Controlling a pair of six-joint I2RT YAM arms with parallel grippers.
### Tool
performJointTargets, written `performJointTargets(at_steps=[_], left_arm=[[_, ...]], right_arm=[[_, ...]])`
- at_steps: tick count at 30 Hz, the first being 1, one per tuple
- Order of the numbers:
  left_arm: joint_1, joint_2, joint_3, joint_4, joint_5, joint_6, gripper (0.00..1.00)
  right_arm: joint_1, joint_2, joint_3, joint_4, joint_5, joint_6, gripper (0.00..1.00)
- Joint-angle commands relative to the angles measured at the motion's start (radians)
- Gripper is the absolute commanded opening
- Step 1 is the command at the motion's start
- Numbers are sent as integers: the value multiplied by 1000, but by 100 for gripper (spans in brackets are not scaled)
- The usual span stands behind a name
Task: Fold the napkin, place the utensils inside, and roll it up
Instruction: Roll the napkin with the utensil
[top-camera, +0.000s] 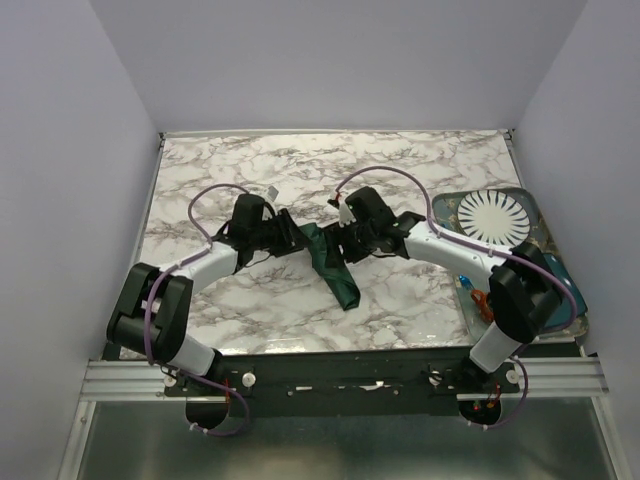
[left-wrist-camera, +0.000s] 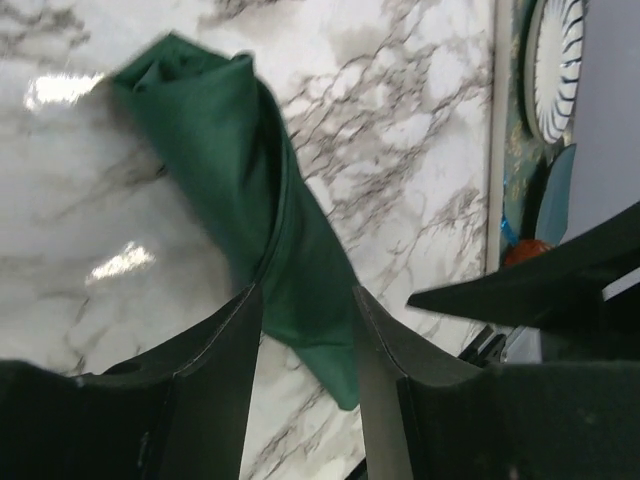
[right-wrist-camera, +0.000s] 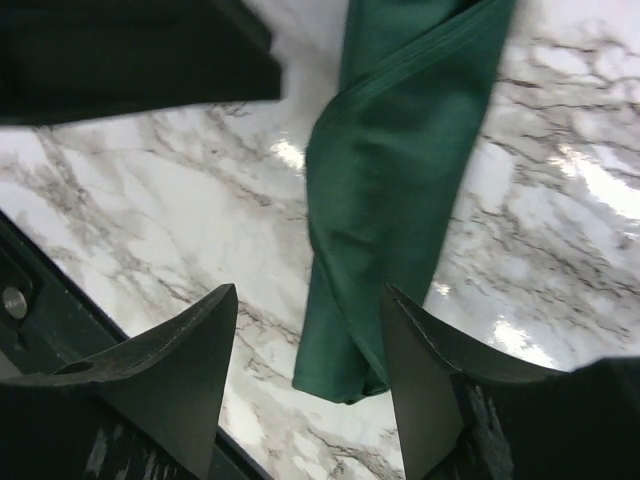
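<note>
Both jaws parted, napkin (top-camera: 335, 268) lying between them

Both are the same build: the left arm (top-camera: 205, 262) and the right arm (top-camera: 428, 243) have glossy white shell links between chunky black joint housings. A thin purple cable (top-camera: 385, 168) loops off each one, with little white tags (top-camera: 270, 192) near the wrists. The jaws are matte black plastic, with wedge-shaped fingers (left-wrist-camera: 215, 370) that have flat inner faces. The bases are bolted to a black plate (top-camera: 330, 378) on a ribbed aluminium rail (top-camera: 120, 378).
</note>
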Motion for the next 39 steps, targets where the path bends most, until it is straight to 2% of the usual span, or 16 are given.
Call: performJointTargets(at_steps=[1, 6, 12, 19, 25, 28, 29, 34, 35, 39], left_arm=[[-14, -39, -92, -43, 21, 11, 50], [-18, -7, -146, 70, 76, -16, 52], [-20, 88, -149, 190, 131, -32, 49], [-20, 163, -143, 261, 140, -32, 49], [-21, 173, -158, 290, 134, -51, 44], [-20, 180, -161, 299, 139, -57, 39], [-21, 180, -164, 304, 137, -62, 33], [-21, 150, -178, 272, 108, -52, 23], [-20, 147, -181, 265, 105, -46, 18], [-20, 137, -189, 261, 100, -49, 14]], right_arm=[[-65, -36, -16, -31, 3, 12, 68], [-89, -47, -29, -25, -26, 13, 68], [-90, -39, -38, -19, -44, 13, 68], [-92, -19, -38, -10, -69, 10, 68], [-90, -6, -32, -7, -80, 5, 68], [-90, 5, -27, -5, -90, 5, 68], [-90, 8, -22, -2, -96, 5, 68], [-90, 11, -15, -1, -98, 5, 68], [-90, 14, -13, -2, -98, 7, 68], [-90, 17, -9, -2, -103, 7, 68]])
